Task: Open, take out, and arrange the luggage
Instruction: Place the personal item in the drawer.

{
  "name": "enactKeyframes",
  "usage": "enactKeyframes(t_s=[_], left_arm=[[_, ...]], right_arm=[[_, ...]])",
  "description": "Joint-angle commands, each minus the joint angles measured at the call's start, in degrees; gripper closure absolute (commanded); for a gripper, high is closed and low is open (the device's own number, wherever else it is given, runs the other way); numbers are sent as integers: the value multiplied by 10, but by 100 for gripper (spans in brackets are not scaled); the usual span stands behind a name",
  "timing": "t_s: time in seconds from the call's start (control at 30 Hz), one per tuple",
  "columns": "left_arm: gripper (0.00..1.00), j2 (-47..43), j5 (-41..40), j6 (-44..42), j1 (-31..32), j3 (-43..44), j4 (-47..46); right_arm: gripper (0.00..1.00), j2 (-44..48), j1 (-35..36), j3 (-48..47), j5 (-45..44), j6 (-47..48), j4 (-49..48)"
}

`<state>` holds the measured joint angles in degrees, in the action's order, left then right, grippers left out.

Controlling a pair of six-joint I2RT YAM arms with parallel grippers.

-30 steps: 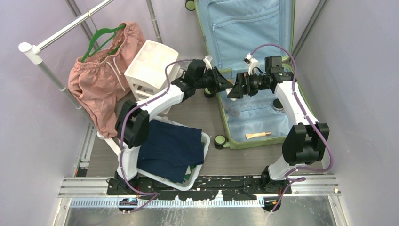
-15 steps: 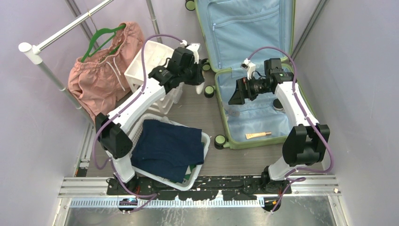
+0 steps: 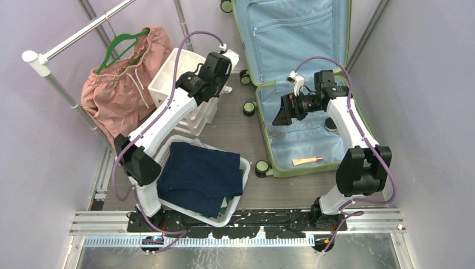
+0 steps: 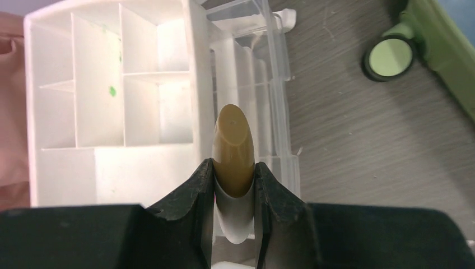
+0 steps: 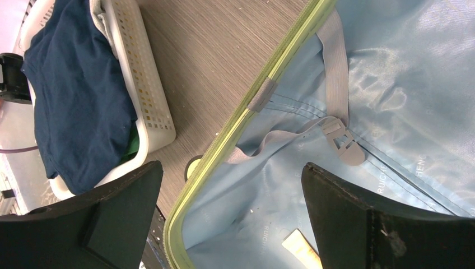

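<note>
The luggage (image 3: 291,33) lies open on the floor, a light-green shell with blue lining, straps and a zip pocket. My left gripper (image 4: 234,168) is shut on a small tube (image 4: 234,140) with a white body and a tan cap. It hangs over the right edge of the white drawer unit (image 4: 106,84), left of the luggage. In the top view the left gripper (image 3: 219,89) is above that unit (image 3: 176,73). My right gripper (image 3: 280,112) is open over the near half of the luggage, nothing between its fingers. In its wrist view the right gripper (image 5: 232,165) frames the lining (image 5: 403,84) and green rim.
A tan tube (image 3: 307,161) and a dark round item (image 3: 331,124) lie in the luggage's near half. A white basket (image 3: 242,168) with a navy garment (image 3: 201,176) stands near the left arm's base. Pink shorts (image 3: 120,95) hang from a rail (image 3: 78,36). A wheel (image 4: 387,59) sticks out.
My left arm has swung left, from beside the right gripper over the luggage to the drawer unit, with the tube in its grip. The right arm has barely moved.
</note>
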<state>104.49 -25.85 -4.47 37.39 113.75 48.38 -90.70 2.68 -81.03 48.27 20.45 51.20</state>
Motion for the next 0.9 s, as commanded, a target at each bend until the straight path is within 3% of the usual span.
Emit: enactKeyframes(t_s=[0.0,0.2,0.37,0.53,0.63,0.87], left_arm=[[100,37,-57,-63,-2,40,-3],[99,87,-60,-76,-5,73,-6],[66,106,-80,-74,-8,76,-12],[48,106,-83,-66,-9,80,-9],[44,101,-76,-57,-9,89,1],[46,74,-7,-6,-9,127,39]], right_arm=[[0,3,3,6,6,2,-17],[0,11,2,17,4,2,-26],[0,13,2,19,-1,2,-26],[0,11,1,13,-3,3,-23],[0,9,0,8,-4,5,-19],[0,6,-5,-2,-6,9,-9]])
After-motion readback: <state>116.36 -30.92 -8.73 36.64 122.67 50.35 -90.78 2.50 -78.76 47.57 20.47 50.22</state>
